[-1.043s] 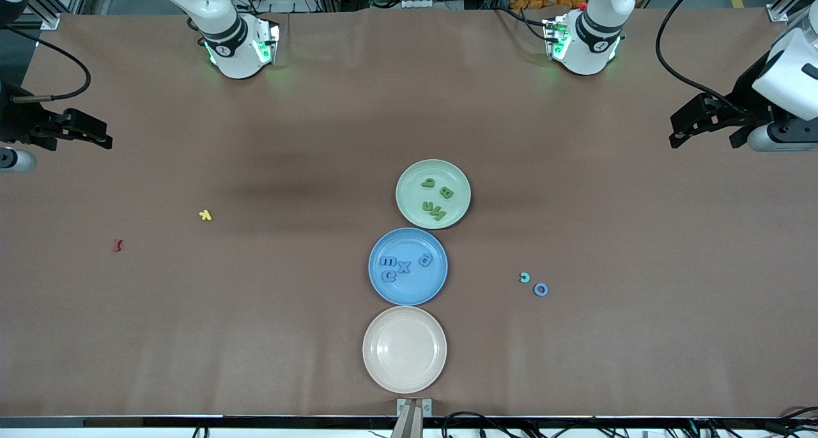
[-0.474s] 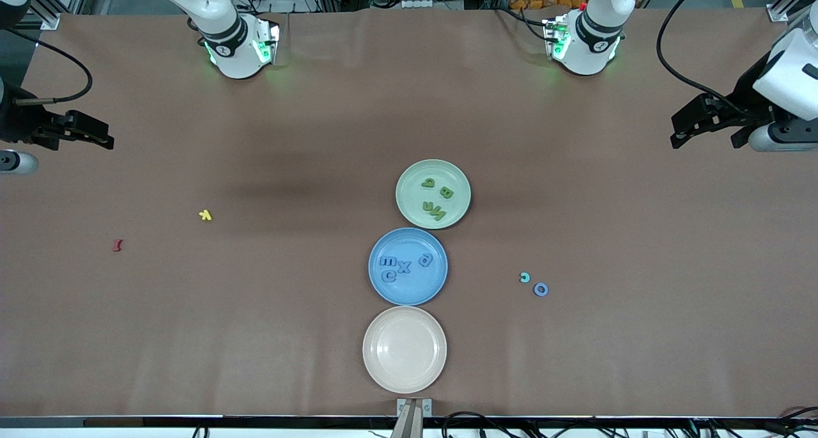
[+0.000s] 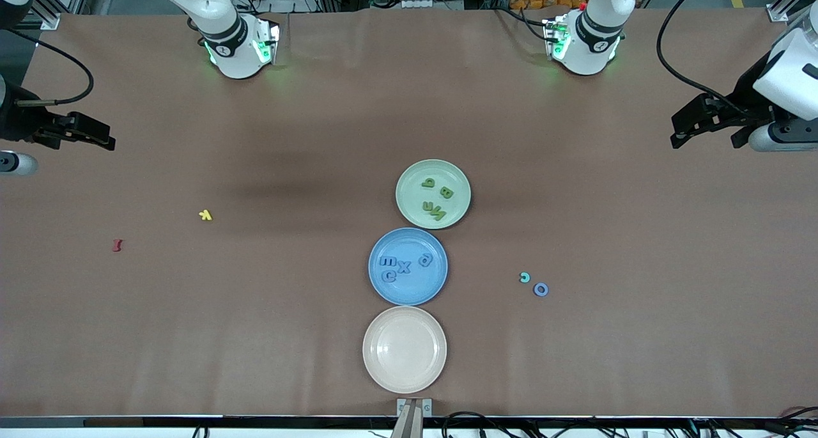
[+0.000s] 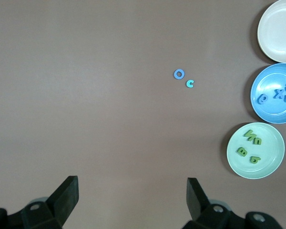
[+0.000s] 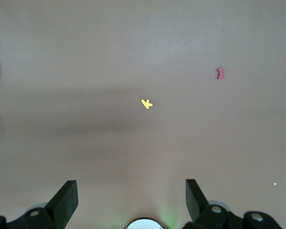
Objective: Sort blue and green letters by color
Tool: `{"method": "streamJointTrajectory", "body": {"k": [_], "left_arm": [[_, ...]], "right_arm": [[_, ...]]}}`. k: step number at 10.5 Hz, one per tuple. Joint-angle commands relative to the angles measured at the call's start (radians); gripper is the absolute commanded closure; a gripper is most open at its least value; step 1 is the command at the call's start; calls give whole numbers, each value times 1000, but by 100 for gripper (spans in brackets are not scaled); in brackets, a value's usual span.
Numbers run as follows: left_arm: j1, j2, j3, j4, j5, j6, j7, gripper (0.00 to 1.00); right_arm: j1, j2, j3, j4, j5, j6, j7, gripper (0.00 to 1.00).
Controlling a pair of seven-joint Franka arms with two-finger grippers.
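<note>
Four olive-green letters (image 3: 437, 199) lie in the pale green plate (image 3: 412, 198); they also show in the left wrist view (image 4: 250, 143). Four mid-blue letters (image 3: 402, 266) lie in the blue plate (image 3: 409, 291), nearer to the front camera; they show in the left wrist view too (image 4: 279, 94). My left gripper (image 3: 677, 134) is open and empty, held over bare table at the left arm's end (image 4: 132, 186). My right gripper (image 3: 102, 136) is open and empty over the right arm's end (image 5: 131, 188). Both arms wait away from the plates.
An empty beige plate (image 3: 404, 350) stands nearest the front camera. A teal c (image 3: 524, 277) and a periwinkle ring O (image 3: 540, 289) lie toward the left arm's end. A yellow k (image 3: 205, 215) and a dark red letter (image 3: 117, 245) lie toward the right arm's end.
The right gripper has stayed practically where it was. Nothing on the table has moved.
</note>
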Motion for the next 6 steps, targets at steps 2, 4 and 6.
{"method": "streamJointTrajectory", "body": {"k": [2,4,6], "left_arm": [[1,-10,0,6,18,-17,24,0],[1,-10,1,6,18,-17,25,0],[1,-10,1,6,17,-17,24,0]], "right_arm": [[8,4,0,16,-4,-9,24,0],[8,4,0,16,-6,-9,21,0],[8,4,0,16,-4,-9,21,0]]}}
